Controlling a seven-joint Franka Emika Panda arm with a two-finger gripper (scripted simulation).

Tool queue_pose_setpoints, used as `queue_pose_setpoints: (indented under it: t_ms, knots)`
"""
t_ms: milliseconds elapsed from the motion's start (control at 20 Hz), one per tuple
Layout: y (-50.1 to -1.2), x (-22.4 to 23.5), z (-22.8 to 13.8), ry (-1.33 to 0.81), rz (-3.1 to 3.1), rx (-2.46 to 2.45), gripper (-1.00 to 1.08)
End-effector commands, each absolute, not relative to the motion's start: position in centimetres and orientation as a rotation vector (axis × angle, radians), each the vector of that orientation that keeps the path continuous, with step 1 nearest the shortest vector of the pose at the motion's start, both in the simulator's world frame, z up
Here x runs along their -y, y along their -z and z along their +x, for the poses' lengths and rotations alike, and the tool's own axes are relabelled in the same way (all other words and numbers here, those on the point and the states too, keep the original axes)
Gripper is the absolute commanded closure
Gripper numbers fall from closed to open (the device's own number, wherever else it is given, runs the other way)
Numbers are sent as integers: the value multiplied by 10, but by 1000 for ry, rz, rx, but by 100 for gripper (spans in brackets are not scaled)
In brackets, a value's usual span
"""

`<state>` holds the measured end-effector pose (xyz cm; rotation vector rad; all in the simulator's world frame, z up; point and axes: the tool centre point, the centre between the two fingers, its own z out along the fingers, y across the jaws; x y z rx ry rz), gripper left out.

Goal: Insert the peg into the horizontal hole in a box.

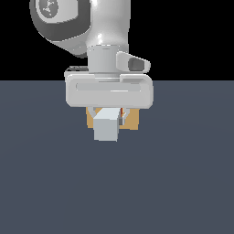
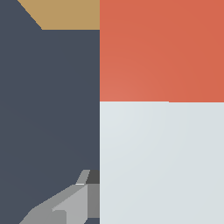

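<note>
Gripper (image 1: 108, 114) clamped on the peg (image 1: 106, 129), long axis level, red-orange end pointing away toward the tan box (image 1: 132, 121) just behind; hole hidden.

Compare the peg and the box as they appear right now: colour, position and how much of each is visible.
Colour: the peg is pale grey-white with a red-orange end, while the box is plain tan.
Position: the peg sits between the fingers of the gripper with its pale end toward the exterior camera; the box lies behind it.
Visibility: the peg fills much of the wrist view, whereas only edges of the box show in either view.
Shared: both are flat-faced and square-edged.
</note>
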<state>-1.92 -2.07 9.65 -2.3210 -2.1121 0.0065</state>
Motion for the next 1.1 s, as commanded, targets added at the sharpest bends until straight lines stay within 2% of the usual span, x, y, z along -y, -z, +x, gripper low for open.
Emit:
queue_pose_setpoints:
  t_ms: [0, 450, 1050]
  knots:
    - [-101, 21, -16, 5, -2326, 2117, 108]
    - [-99, 7, -17, -1, -2323, 2115, 108]
    - [-101, -80, -9, 4, -2326, 2116, 108]
